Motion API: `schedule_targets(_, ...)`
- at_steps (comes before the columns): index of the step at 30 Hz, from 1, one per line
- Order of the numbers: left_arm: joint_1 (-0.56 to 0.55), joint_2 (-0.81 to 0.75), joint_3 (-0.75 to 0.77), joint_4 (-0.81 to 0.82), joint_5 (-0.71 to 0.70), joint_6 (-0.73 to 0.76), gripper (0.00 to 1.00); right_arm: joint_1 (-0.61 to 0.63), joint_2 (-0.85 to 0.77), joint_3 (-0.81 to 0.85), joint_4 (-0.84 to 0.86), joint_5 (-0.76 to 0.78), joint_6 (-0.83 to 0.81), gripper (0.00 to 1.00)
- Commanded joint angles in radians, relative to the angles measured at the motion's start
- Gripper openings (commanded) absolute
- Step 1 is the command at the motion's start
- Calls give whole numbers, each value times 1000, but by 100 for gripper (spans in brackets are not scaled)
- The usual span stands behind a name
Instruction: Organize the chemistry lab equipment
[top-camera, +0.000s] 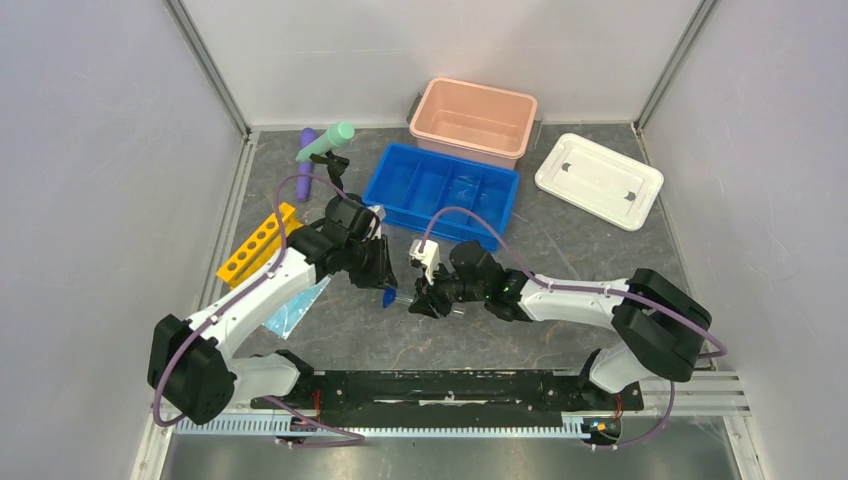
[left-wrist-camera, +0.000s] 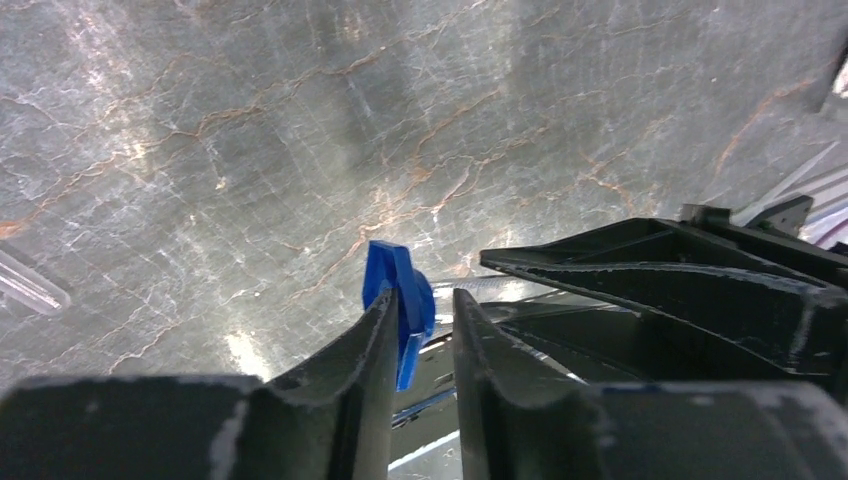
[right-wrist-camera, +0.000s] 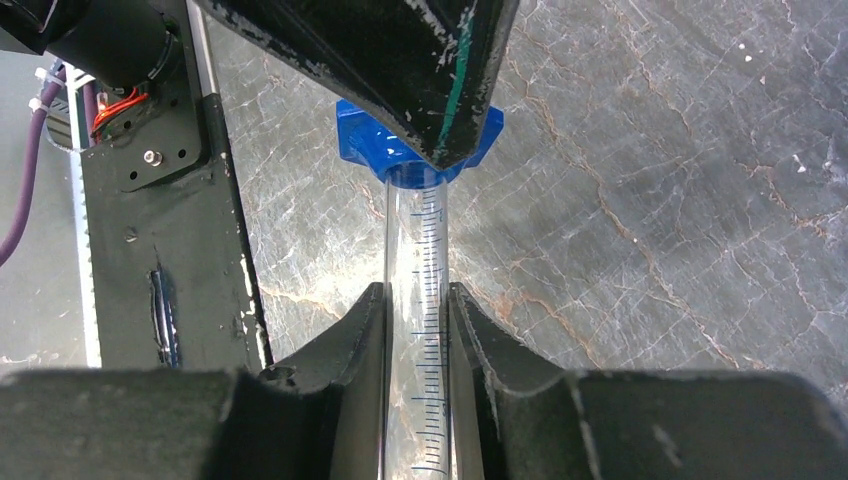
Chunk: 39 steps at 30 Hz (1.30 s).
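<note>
The right gripper (right-wrist-camera: 415, 295) is clenched on the clear cylinder (right-wrist-camera: 418, 240), held level over the middle of the tabletop, toward the near edge. The left gripper (left-wrist-camera: 422, 298) has its jaws around the cylinder's blue base (left-wrist-camera: 388, 270); whether they press it I cannot tell. By the left edge lie the rack (top-camera: 258, 245) and mask (top-camera: 290, 312), and the tubes (top-camera: 328, 141) sit in the far left corner. None of these is in the tray (top-camera: 440, 190), so the sorting looks barely begun.

Left pincer (top-camera: 383, 283) and right pincer (top-camera: 418, 305) meet at blue-based tube (top-camera: 389, 297).
</note>
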Motion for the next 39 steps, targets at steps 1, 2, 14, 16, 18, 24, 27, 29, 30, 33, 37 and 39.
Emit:
schedule_targets(1,-4,-31,75,16,33,-43,38,8,-42,-29,153,-11,25,17)
schedule_targets(2,-3,-36,87,12,35,-48,40,7,-49,-39,169,-12,29,17)
schedule_targets(14,110,-86,330,-95,163,-80,58,5,-221,-193,503,42,48,20)
schedule_targets(16,180,-120,332,-45,264,-118,59,5,-259,-212,545,65,33,21)
schedule_targets(18,239,-150,318,28,372,-163,60,5,-300,-224,574,93,16,21)
schedule_targets(24,314,-222,208,305,587,-344,64,5,-406,-245,637,190,-21,22)
schedule_targets(27,316,-257,100,537,646,-516,66,6,-446,-263,698,236,-21,23)
schedule_targets(29,315,-276,26,719,672,-648,68,5,-466,-269,731,253,-21,22)
schedule_targets(30,315,-281,-1,802,675,-702,69,6,-474,-269,741,255,-21,23)
schedule_targets(33,314,-295,-54,907,671,-770,74,5,-481,-258,757,245,-24,23)
schedule_targets(37,311,-303,-132,1088,665,-931,77,5,-479,-253,781,238,-25,24)
schedule_targets(39,306,-303,-173,1190,652,-1023,77,5,-475,-253,795,234,-23,24)
